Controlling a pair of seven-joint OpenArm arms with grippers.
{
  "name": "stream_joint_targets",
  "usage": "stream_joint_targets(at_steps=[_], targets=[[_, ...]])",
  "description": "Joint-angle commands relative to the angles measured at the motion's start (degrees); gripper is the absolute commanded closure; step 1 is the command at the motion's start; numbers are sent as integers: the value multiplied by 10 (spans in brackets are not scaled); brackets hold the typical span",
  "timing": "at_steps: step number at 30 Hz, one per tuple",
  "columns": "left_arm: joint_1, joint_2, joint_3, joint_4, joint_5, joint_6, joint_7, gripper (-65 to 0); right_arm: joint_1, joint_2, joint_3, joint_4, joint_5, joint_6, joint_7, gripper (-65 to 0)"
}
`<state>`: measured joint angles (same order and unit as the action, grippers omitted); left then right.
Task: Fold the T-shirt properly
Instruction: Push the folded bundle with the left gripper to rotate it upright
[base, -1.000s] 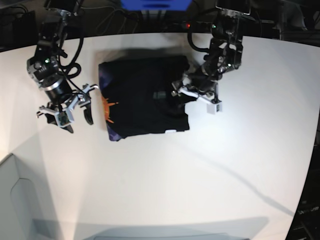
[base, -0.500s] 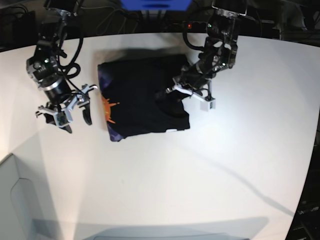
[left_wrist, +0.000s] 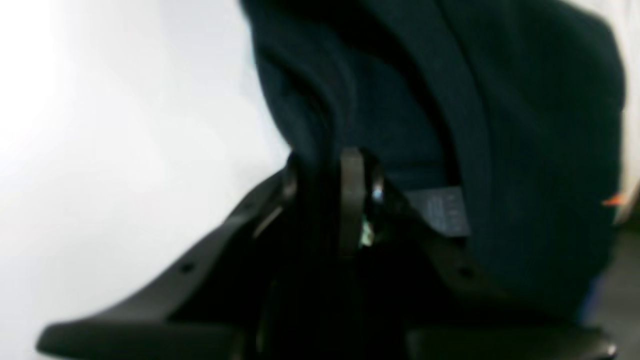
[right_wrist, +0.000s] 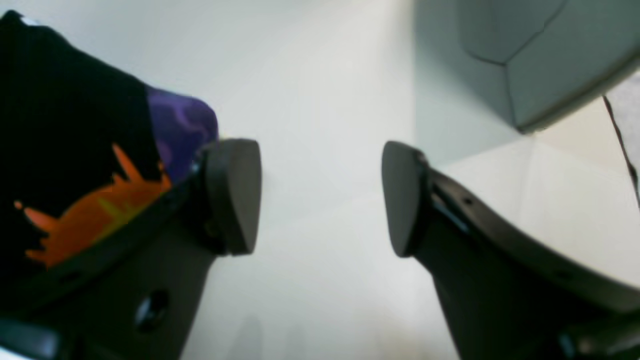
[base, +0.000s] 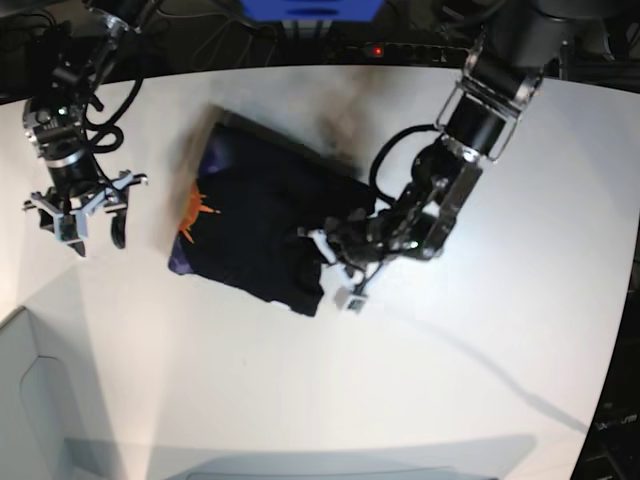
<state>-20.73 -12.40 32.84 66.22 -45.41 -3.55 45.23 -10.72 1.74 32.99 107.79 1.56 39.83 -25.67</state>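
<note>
The left end effector (base: 338, 262), which was standing open beside the T-shirt (base: 255, 225) a second ago, is now pinching its right edge and dragging it across the tabletop (base: 420, 400), turning the whole shirt round. The right end effector (base: 82, 215) is hovering wide open, empty, near the left edge.

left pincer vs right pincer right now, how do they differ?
The left pincer is closed on a fold of the T-shirt; the right pincer stands wide open and holds nothing. The left one works at the shirt's near right edge in the base view, among the cloth; the right one hangs over bare table beside the shirt's printed end, apart from it. Both have dark fingers.
</note>
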Motion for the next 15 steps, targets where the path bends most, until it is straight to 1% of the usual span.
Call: stream_joint_targets(at_steps=[1, 3, 5, 8, 10, 11, 15], targets=[[-35, 3, 61, -15, 16, -8, 32, 0, 3, 1, 15, 14, 9, 2, 15, -385], [-96, 8, 166, -40, 16, -30, 28, 0, 4, -12, 39, 14, 9, 2, 15, -385], [-148, 12, 256, -54, 17, -49, 10, 0, 5, -20, 56, 14, 7, 2, 15, -385], [-213, 45, 365, -73, 40, -77, -33, 0, 4, -31, 77, 14, 6, 2, 15, -385], [-241, 70, 403, -89, 73, -91, -45, 0, 3, -42, 85, 15, 6, 2, 15, -385], [-246, 87, 411, -97, 91, -96, -46, 0, 3, -47, 94, 15, 6, 2, 15, -385], [-251, 148, 412, -143, 177, -130, -42, -1, 3, -68, 128, 15, 6, 2, 15, -385]])
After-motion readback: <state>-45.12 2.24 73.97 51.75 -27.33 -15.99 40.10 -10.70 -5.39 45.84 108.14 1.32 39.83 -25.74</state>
